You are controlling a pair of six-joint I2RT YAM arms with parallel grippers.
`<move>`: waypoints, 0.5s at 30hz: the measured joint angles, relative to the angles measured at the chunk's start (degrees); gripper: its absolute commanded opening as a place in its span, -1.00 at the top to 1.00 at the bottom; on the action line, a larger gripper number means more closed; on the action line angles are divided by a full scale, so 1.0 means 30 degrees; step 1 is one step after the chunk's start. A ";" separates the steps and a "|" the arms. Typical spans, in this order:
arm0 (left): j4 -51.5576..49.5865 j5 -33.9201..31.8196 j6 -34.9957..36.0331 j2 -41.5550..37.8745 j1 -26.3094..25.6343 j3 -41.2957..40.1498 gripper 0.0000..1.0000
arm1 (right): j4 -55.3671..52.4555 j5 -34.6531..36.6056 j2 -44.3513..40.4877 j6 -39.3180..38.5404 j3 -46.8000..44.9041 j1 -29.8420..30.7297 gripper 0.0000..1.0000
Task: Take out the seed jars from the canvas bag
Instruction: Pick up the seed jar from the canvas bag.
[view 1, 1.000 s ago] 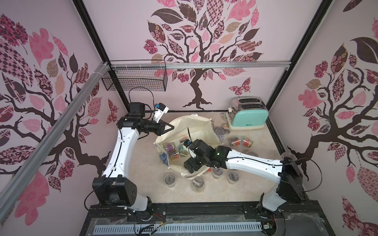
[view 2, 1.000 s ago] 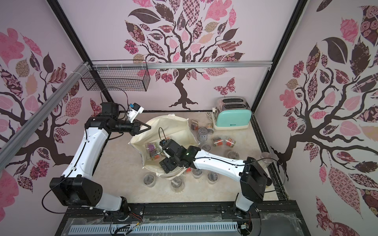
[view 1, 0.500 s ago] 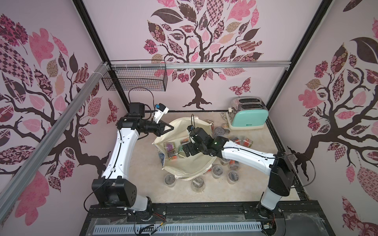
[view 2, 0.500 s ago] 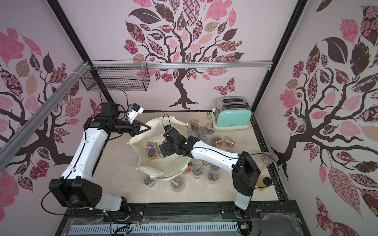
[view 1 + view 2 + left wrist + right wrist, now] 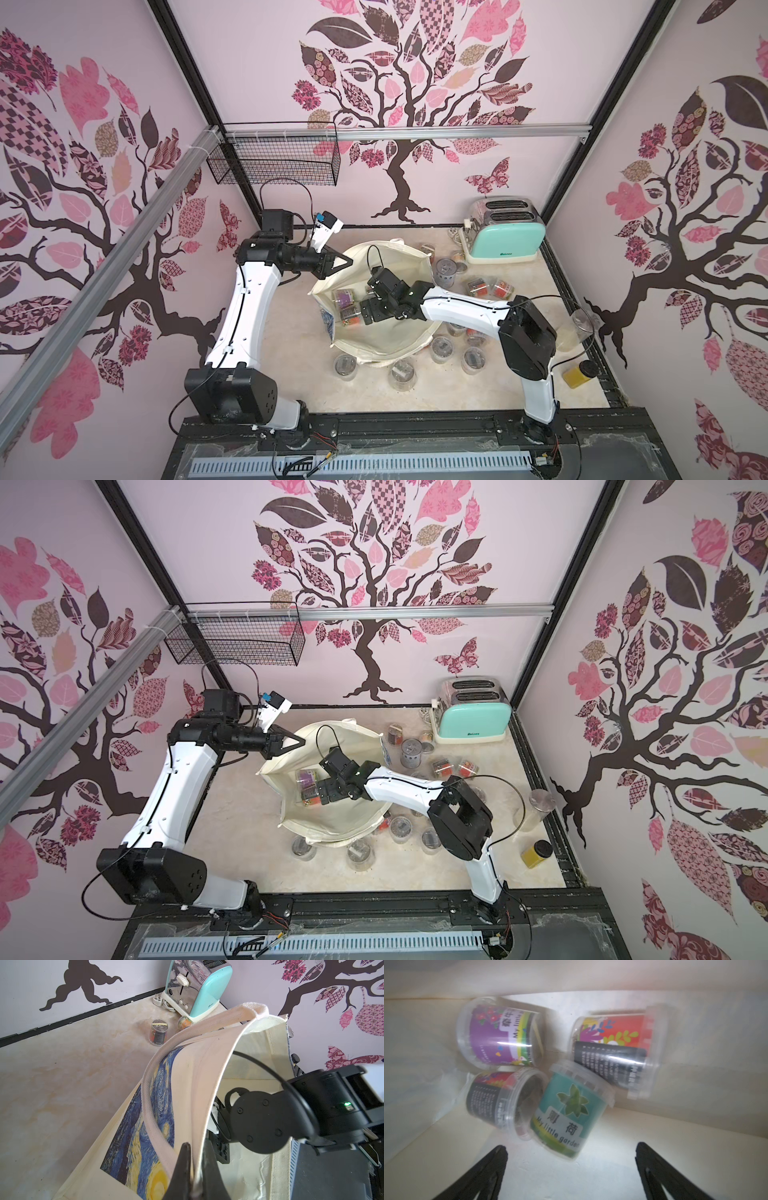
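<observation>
Cream canvas takes up the middle of the table (image 5: 291,332). In both top views the canvas bag (image 5: 386,343) lies there with its mouth wide. The left gripper (image 5: 347,262) is clamped on the far-left part of its rim and holds that edge raised. The right gripper (image 5: 362,312) reaches into the bag from the right with its jaws spread and nothing in them. It is just beside a few seed jars (image 5: 345,297) lying against the bag's left inner side. Loose jars (image 5: 401,374) stand on the table along the bag's near edge, and others sit to the far right, between the bag and the mint toaster (image 5: 505,239). In the left wrist view the rim fabric passes between the closed black fingers (image 5: 185,1167), and the strap handle (image 5: 153,1093) crosses the blue-and-yellow swirl print. The right arm (image 5: 270,1122) sits inside the mouth. Beyond the bag, an upright jar (image 5: 159,1032) stands on the table near the toaster. The right wrist view, slightly blurred, shows four jars on their sides on the pale lining. The teal-labelled jar (image 5: 566,1109) is closest, in line with the gap between the wide-set fingertips and untouched by them. The dark-labelled jar (image 5: 496,1097) touches it. The purple-labelled jar (image 5: 500,1036) and the red-labelled jar (image 5: 612,1047) lie deeper in the bag.
</observation>
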 measured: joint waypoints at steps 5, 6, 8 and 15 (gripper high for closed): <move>0.0000 0.0058 0.0022 0.0000 0.0000 0.0000 1.00 | -0.0073 -0.0204 0.1304 0.2120 0.1268 -0.0619 -0.92; 0.0007 0.0058 0.0022 0.0000 0.0000 0.0000 1.00 | -0.0058 -0.0233 0.1581 0.2579 0.1647 -0.0699 -0.91; 0.0007 0.0058 0.0022 0.0000 0.0000 0.0000 1.00 | 0.0000 -0.0306 0.1967 0.3381 0.2200 -0.0743 -0.89; -0.0015 0.0058 0.0022 0.0000 0.0000 0.0000 1.00 | 0.0073 -0.0721 0.2951 0.5180 0.2725 -0.0634 -0.75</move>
